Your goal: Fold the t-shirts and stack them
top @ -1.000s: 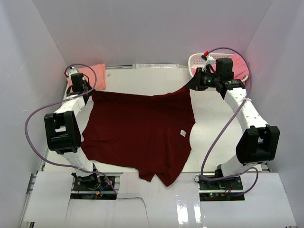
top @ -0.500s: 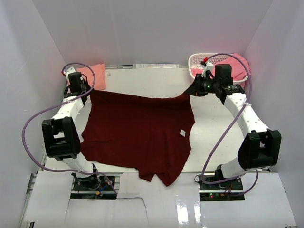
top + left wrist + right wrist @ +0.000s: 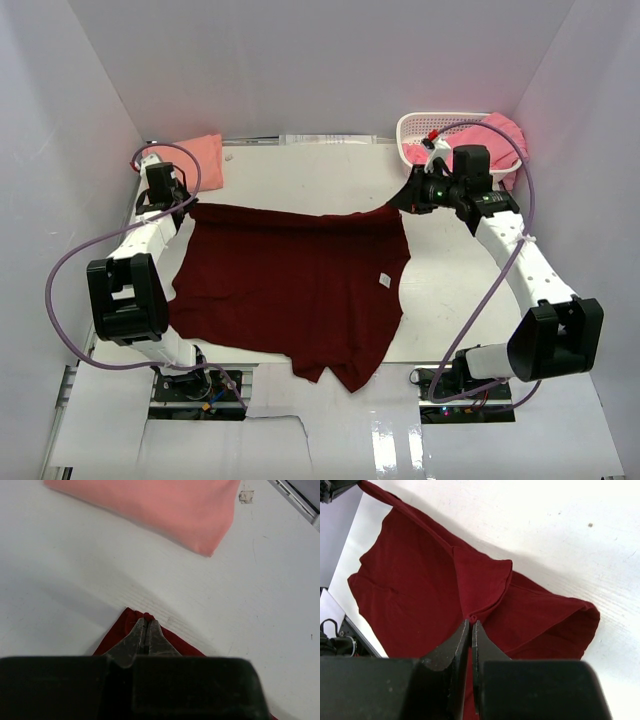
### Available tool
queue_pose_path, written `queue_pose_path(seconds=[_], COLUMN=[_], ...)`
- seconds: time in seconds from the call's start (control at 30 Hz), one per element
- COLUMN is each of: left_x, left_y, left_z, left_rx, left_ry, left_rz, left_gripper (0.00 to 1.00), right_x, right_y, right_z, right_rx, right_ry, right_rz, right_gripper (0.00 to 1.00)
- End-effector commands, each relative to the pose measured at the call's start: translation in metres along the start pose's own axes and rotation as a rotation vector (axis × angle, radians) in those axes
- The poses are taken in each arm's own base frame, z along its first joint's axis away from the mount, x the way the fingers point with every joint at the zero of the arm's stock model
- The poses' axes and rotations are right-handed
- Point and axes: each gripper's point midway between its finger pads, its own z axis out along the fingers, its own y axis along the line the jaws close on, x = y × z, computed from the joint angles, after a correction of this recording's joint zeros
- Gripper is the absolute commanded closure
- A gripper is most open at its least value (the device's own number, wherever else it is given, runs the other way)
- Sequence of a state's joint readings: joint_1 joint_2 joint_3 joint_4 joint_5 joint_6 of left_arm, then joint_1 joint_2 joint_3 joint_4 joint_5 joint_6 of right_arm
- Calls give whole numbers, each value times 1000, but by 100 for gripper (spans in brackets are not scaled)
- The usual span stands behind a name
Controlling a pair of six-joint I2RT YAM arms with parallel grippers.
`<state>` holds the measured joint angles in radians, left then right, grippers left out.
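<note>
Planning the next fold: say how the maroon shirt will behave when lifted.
Probably floppy: the maroon shirt folds over itself beside the right gripper. Likely light, since it and the left gripper hold corners by narrow tips.

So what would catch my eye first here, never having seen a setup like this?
The big dark maroon t-shirt spread over the middle of the white table, with the left gripper and right gripper each pinching one of its far corners. Behind it, a salmon-peach t-shirt lies at the far left, and a white basket holding a pink t-shirt sits at the far right.
</note>
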<state>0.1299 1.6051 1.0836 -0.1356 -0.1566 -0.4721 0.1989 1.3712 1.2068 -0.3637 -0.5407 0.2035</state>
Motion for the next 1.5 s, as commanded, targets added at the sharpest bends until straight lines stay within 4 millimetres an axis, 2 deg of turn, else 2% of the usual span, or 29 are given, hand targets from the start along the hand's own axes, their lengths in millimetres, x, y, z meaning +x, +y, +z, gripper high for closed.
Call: queue_pose_path(seconds=[0.0, 0.27, 0.4, 0.93, 1.17, 1.3, 1.33, 1.4, 1.43, 1.47], left_x=[-20, -13, -8, 54, 84, 104, 109, 113, 113, 111], left_y=[2, 11, 18, 47, 63, 78, 80, 81, 82, 81], left_z=[-22, -31, -34, -32, -32, -38, -40, -42, -44, -45], left_rx=[-3, -41, -69, -181, -274, -335, -342, -345, -346, -343], left_ry=[-59, -38, -19, 181, 300, 345, 354, 360, 355, 348], left_rz=[-19, -22, -25, -26, -38, -55, -60, -73, -76, -79], left_gripper=[100, 100, 100, 100, 100, 99, 90, 57, 26, 24], right_x=[5, 38, 47, 113, 159, 174, 177, 181, 180, 181], right_y=[8, 7, 9, 11, -11, -14, -14, -16, -17, -18], right_z=[-6, -9, -13, -11, -19, -21, -21, -20, -20, -20], right_rx=[-5, 7, 11, 68, 230, 248, 251, 257, 264, 271], right_ry=[-10, 40, 49, 230, 429, 471, 479, 498, 498, 501], right_rz=[-5, 28, 41, 164, 241, 279, 285, 294, 293, 293], right_gripper=[92, 92, 92, 92, 92, 92, 81, 66, 59, 58])
